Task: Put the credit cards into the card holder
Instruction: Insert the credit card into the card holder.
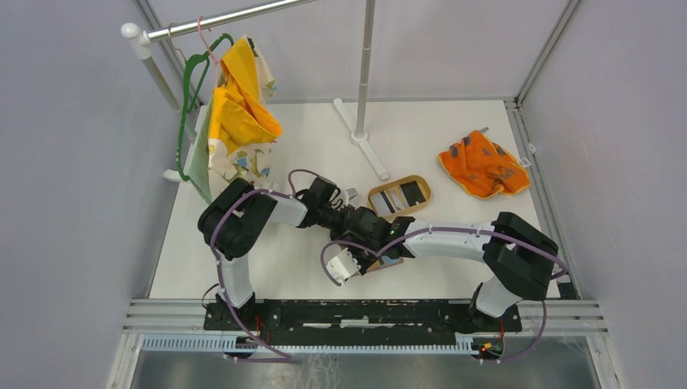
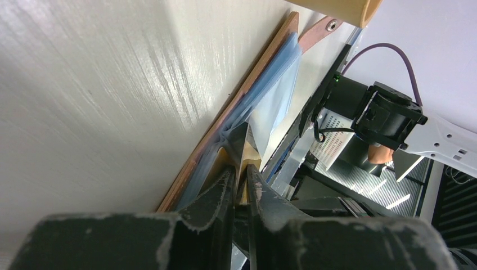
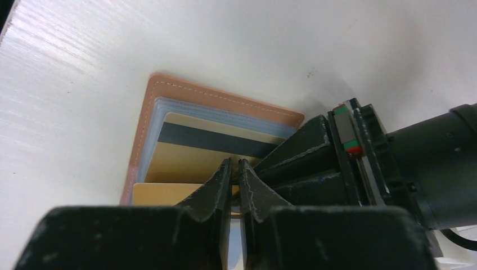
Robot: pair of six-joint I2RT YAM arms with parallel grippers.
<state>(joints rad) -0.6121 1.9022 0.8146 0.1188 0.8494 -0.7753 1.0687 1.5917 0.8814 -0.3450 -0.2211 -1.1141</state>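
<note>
The card holder (image 3: 225,101) lies open on the white table, reddish-brown outside with blue-grey pockets; in the left wrist view I see its brown edge (image 2: 233,107) and strap tab (image 2: 318,31). A yellowish card (image 3: 185,163) with a black stripe sits in its pocket, and a second yellowish edge (image 3: 157,194) shows below. My right gripper (image 3: 234,164) is shut on that card's near edge. My left gripper (image 2: 241,169) stands a sliver open around the card's other side; its fingers (image 3: 298,152) show beside the right's. Both grippers meet over the holder (image 1: 391,261) at mid-table. More credit cards (image 1: 415,192) lie in the tray.
The oval wooden tray (image 1: 374,194) sits just behind the grippers. An orange patterned cloth (image 1: 484,166) lies at the back right. A clothes rack's pole and foot (image 1: 369,146) stand behind the tray, and a yellow garment (image 1: 239,113) hangs at the back left.
</note>
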